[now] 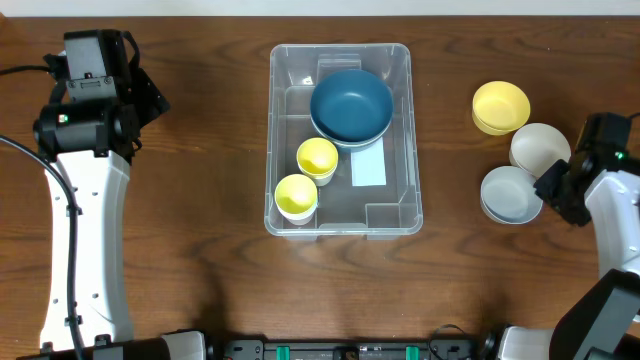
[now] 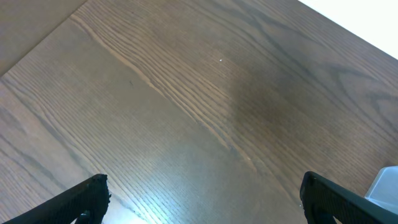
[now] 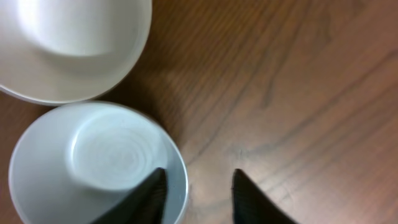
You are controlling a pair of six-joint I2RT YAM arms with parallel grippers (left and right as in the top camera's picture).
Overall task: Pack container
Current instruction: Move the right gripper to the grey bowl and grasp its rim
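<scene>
The clear plastic container (image 1: 341,135) sits mid-table with a white label (image 1: 368,167) on its base. Inside are a dark blue bowl (image 1: 351,105) at the far end and two yellow cups (image 1: 317,158), (image 1: 296,197). To the right on the table lie a yellow bowl (image 1: 500,106), a cream bowl (image 1: 539,147) and a pale blue bowl (image 1: 510,193). My right gripper (image 3: 196,190) is open and is still above the pale blue bowl's rim (image 3: 177,180). My left gripper (image 2: 202,196) is open and empty over bare wood at the far left.
The cream bowl (image 3: 74,46) lies just beyond the pale blue bowl in the right wrist view. A corner of the container (image 2: 385,183) shows at the left wrist view's right edge. The left arm (image 1: 85,130) stands at the table's left side.
</scene>
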